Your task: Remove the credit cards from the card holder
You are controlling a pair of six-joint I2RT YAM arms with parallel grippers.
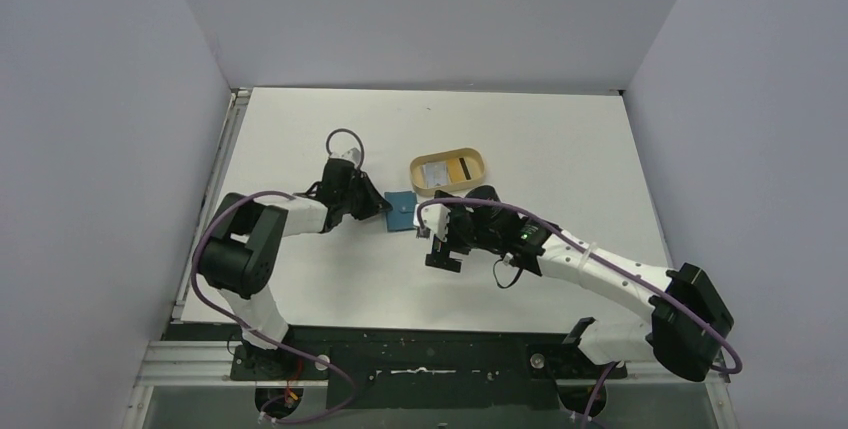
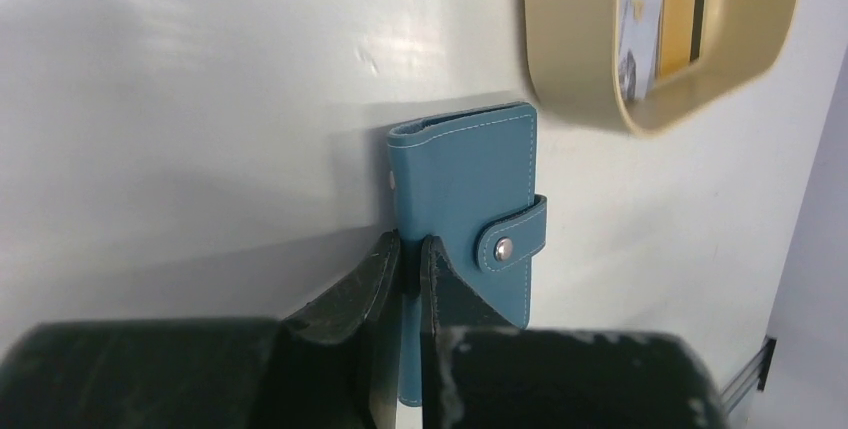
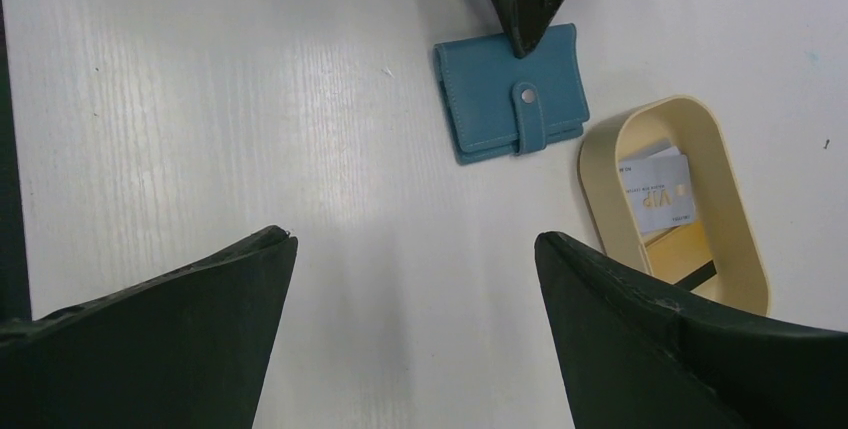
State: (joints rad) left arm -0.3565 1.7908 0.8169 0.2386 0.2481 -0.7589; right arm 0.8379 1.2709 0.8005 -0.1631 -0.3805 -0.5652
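The teal card holder lies folded on the white table with its snap tab fastened. My left gripper is shut on the holder's left edge, a thin strip of teal pinched between the jaws. Its fingers also show in the right wrist view. The credit cards lie in the tan oval tray: a whitish card over a gold one with a dark stripe. My right gripper hovers open over bare table, short of the holder.
The tan oval tray sits just beyond and to the right of the holder. White walls enclose the table on three sides. A metal rail runs along the left table edge.
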